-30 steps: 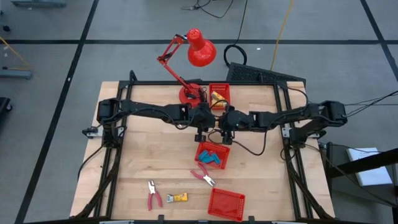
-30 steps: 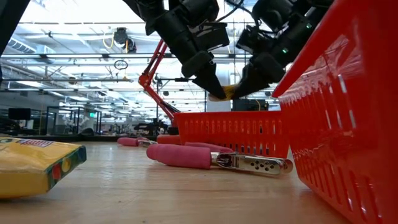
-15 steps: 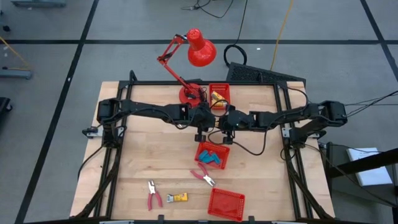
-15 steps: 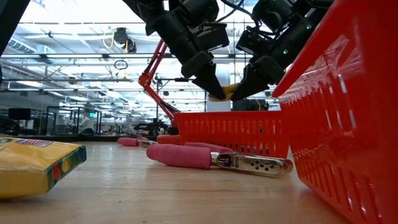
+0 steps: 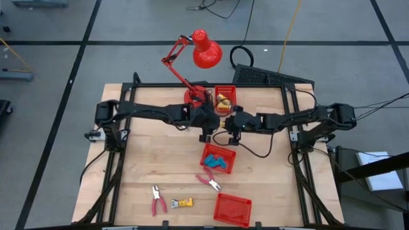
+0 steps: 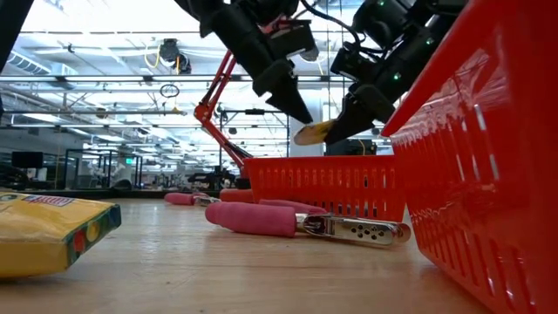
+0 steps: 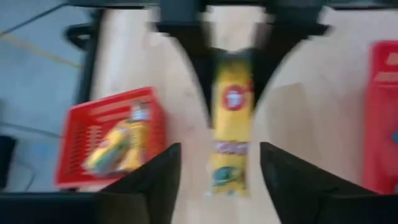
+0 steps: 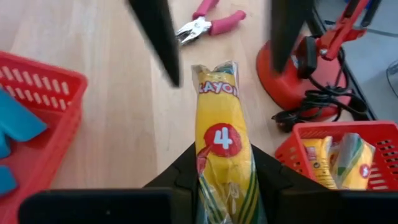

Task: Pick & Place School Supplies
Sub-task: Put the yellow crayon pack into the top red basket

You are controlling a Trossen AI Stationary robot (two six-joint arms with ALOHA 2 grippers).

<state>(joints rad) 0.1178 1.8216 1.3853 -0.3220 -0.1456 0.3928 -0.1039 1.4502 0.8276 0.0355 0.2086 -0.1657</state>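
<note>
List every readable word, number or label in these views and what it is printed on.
"AYO", the visible letters of a cut-off word: on the yellow crayon pack in the right gripper.
"4": in a red circle on that pack.
Print on the yellow box in the low view: too blurred to read.
Packs in the far red basket: unreadable.

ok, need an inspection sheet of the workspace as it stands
Surface: wooden table, nothing spilled.
Job's things: crayon pack held in mid-air; blue blocks in middle basket; yellow packs in rear basket; pliers, second pliers and small yellow pack loose.
Clutter: red lamp; front basket.
Grippers: right hand shut on crayon pack; left hand open, fingers either side of it.
Cables: black cable looped under right arm; black coil behind table.
Surroundings: grey floor, nobody seen.
</note>
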